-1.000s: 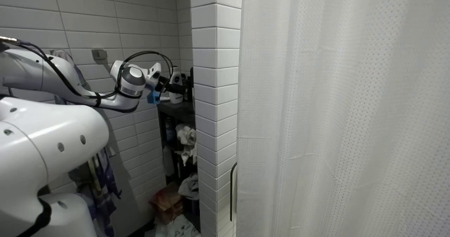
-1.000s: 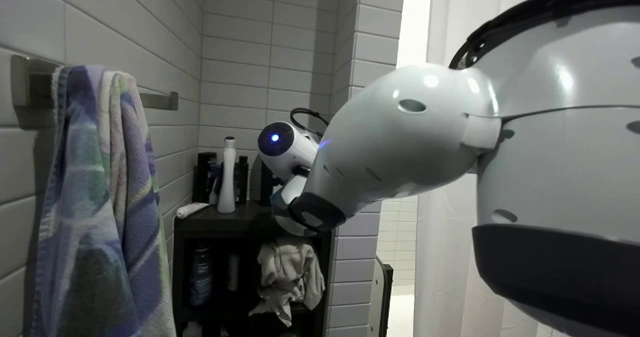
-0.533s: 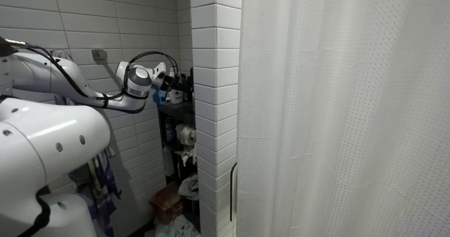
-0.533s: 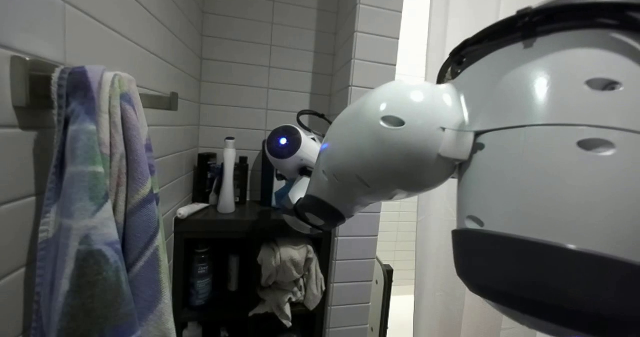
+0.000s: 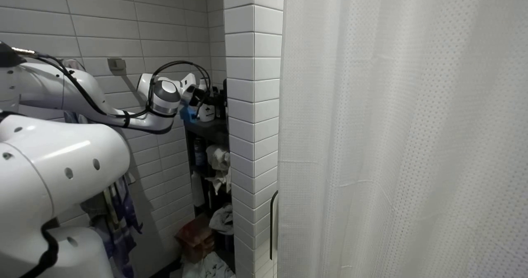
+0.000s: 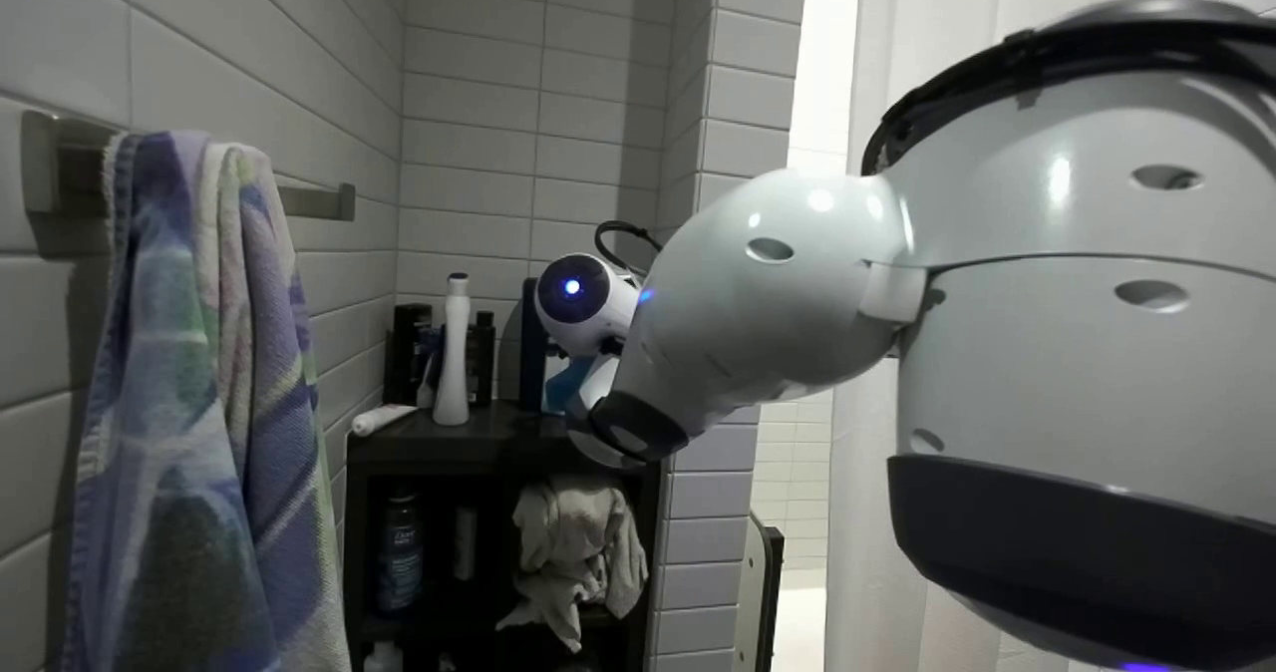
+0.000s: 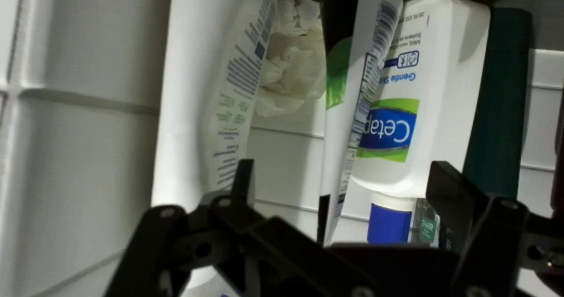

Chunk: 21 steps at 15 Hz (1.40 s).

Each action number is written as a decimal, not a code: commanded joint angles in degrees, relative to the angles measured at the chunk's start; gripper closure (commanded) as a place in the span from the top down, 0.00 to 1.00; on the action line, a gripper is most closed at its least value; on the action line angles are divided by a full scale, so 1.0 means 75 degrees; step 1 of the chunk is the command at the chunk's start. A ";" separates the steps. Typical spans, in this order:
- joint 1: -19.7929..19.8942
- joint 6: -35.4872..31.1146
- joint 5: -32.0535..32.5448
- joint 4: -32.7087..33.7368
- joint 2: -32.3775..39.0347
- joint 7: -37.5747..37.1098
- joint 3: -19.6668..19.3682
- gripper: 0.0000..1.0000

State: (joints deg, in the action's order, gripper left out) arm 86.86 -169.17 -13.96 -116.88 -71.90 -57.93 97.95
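Tiled walls (image 6: 469,84) enclose the corner; white curtain (image 5: 392,129) hangs to one side. Arm (image 5: 74,150) has shifted over the last second: in both exterior views its wrist (image 5: 165,100) sits further in toward the dark shelving unit (image 6: 439,445), with less travel in the latter half. Gripper (image 7: 343,173): fingers (image 7: 243,178) wide apart, nothing clamped. Wrist view: white bottle (image 7: 187,90) by one finger, Cetaphil bottle (image 7: 434,90) partly overlapped by the opposite finger; contact cannot be told. White tube (image 7: 337,151) with green and black panel is in line with the gap between the fingers, beside the Cetaphil bottle. Judgement: this advance has brought the gripper in close, lined up on the tube, grip not made; the Cetaphil bottle crowds that gap.
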 commanded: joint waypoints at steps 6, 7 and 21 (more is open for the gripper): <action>0.0312 -0.0291 -0.0200 0.0153 -0.0252 -0.0030 0.0109 1.00; 0.0336 -0.0303 -0.0203 0.0170 -0.0260 -0.0029 0.0127 1.00; 0.0604 -0.0434 -0.0226 0.0517 -0.0534 -0.0096 0.0220 1.00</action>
State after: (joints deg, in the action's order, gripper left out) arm 89.89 -170.85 -14.01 -114.43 -74.95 -58.87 99.26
